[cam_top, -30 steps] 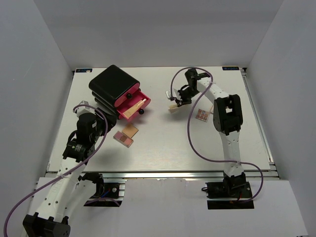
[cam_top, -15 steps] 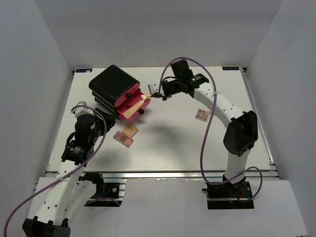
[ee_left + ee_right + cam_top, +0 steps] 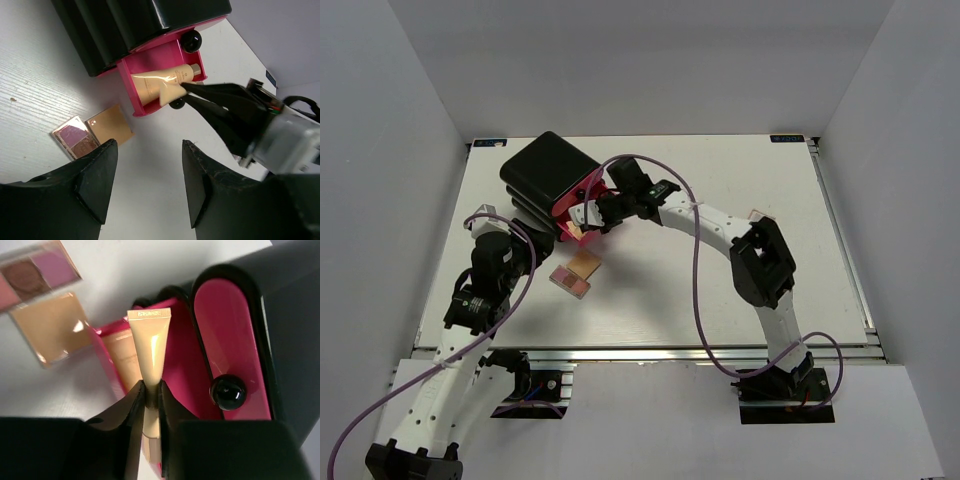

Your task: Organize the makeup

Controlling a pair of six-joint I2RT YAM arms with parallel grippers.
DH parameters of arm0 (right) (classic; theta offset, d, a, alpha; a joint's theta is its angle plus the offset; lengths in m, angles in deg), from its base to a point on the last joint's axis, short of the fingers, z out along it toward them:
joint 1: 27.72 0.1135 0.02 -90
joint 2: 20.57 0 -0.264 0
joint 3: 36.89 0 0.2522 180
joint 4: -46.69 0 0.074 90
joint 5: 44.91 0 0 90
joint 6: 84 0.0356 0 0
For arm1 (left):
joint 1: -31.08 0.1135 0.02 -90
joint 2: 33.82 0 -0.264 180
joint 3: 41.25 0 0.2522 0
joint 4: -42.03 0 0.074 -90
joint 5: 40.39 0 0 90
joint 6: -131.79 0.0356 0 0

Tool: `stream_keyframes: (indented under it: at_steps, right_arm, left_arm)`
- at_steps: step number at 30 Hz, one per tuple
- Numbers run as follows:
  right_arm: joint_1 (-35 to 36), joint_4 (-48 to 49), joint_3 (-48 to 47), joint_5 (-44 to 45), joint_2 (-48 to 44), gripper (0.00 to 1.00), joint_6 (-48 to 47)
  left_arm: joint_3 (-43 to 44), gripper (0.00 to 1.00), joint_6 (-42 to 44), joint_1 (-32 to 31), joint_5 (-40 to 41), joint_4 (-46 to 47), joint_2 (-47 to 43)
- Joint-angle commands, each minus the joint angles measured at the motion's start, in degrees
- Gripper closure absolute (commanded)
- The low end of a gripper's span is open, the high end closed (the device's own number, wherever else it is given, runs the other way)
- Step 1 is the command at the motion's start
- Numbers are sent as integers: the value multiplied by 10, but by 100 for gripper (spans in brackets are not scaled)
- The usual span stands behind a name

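Note:
My right gripper [image 3: 151,390] is shut on a beige tube [image 3: 149,342] and holds it over the open pink drawer [image 3: 175,360] of the black box [image 3: 542,170]. A second beige tube [image 3: 157,80] lies in that drawer. It also shows in the right wrist view [image 3: 120,357]. A pink-brown eyeshadow palette [image 3: 568,282] and a tan compact [image 3: 585,265] lie side by side on the table in front of the box. My left gripper [image 3: 150,190] is open and empty, above the table near the box's left front. No pencils show.
The box's upper drawer [image 3: 227,325] is shut, with a black knob [image 3: 227,392]. My right arm [image 3: 710,225] stretches across the middle of the white table [image 3: 650,300]. A pink sliver [image 3: 757,213] shows by its elbow.
My right arm swung left from the table's middle to the open drawer, carrying the beige tube. The palette at the right is now mostly hidden by the arm. The left arm hardly moved.

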State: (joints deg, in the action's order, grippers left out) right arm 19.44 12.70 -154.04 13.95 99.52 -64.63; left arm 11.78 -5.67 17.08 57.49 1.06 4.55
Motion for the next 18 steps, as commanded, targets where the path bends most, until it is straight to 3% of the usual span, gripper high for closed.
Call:
stream_keyframes:
  at_steps: [1, 5, 9, 11, 12, 14, 15, 16, 17, 18]
  right_arm:
    - [-4, 54, -36, 57, 11, 79, 5]
    - [-5, 71, -24, 74, 12, 55, 4]
    - [-6, 107, 7, 72, -15, 53, 19]
    - [-11, 115, 10, 68, -23, 54, 38]
    - [-15, 121, 9, 62, -34, 58, 73]
    - [-34, 151, 9, 53, -45, 68, 128]
    - [-43, 161, 14, 45, -58, 93, 185]
    - [-50, 189, 22, 46, -67, 100, 216]
    - [-68, 215, 36, 49, -77, 100, 252]
    - [-78, 244, 56, 56, -101, 100, 327]
  left_arm:
    - [11, 36, 7, -2, -1, 0, -12]
    - [20, 36, 14, -2, -9, 2, -5]
    - [26, 39, 18, -2, -23, 13, 5]
    - [28, 45, 20, -2, -38, 24, 12]
    - [32, 49, 21, -2, -45, 29, 21]
    - [36, 69, 27, -2, -74, 43, 34]
    - [41, 75, 29, -1, -81, 49, 42]
    - [45, 81, 32, -1, -106, 55, 62]
    - [48, 92, 39, -2, -134, 66, 74]
    - [57, 96, 42, -2, -146, 72, 86]
